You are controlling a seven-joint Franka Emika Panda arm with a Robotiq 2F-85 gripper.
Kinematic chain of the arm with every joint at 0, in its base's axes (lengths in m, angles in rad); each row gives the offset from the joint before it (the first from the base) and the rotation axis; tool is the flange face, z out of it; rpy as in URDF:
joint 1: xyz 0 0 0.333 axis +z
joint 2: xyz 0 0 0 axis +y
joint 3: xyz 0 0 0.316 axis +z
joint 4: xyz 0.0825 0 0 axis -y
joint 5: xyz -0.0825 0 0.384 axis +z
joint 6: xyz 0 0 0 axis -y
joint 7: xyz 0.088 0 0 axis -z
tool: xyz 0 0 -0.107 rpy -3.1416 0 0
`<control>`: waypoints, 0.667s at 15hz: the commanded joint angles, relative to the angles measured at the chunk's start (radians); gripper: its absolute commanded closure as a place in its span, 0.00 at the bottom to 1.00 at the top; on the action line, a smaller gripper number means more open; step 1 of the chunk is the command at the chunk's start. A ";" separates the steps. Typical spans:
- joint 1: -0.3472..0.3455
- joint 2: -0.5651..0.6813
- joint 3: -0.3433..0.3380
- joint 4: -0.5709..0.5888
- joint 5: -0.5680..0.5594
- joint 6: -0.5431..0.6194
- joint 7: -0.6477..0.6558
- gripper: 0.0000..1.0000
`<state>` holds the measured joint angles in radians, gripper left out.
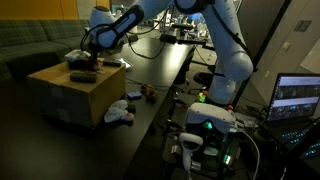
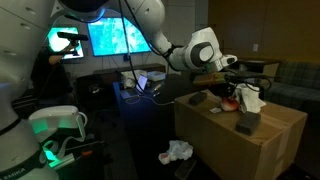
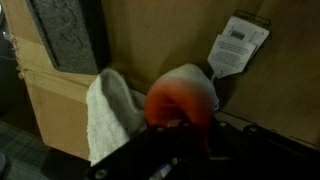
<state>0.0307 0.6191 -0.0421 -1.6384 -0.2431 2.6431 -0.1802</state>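
My gripper [image 3: 180, 132] comes in from the bottom of the wrist view, its dark jaws closed onto an orange and white soft object [image 3: 181, 92] on top of a cardboard box [image 3: 150, 30]. A white cloth [image 3: 110, 115] lies right beside the object. A grey block [image 3: 65, 35] sits farther off, and a white label [image 3: 238, 45] is lying on the box. In both exterior views the gripper [image 1: 88, 63] [image 2: 231, 90] is down on the box top [image 1: 75, 92] [image 2: 262, 145], by the red object [image 2: 228, 101], the cloth [image 2: 250, 97] and the block [image 2: 247, 121].
A crumpled white cloth [image 1: 120, 112] [image 2: 177, 152] lies on the desk beside the box. The long dark desk with cables [image 1: 165, 50] runs behind. Lit monitors [image 2: 120, 35] and a laptop [image 1: 297, 97] stand nearby. The robot base [image 1: 210, 120] glows green.
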 commanded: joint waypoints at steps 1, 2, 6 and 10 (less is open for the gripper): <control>-0.023 -0.073 0.048 -0.028 0.022 -0.090 -0.073 0.90; -0.036 -0.091 0.069 -0.029 0.039 -0.127 -0.103 0.90; -0.072 -0.156 0.125 -0.015 0.115 -0.296 -0.208 0.90; -0.096 -0.206 0.137 0.010 0.176 -0.462 -0.294 0.91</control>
<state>-0.0363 0.4608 0.0739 -1.6374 -0.1192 2.2856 -0.3974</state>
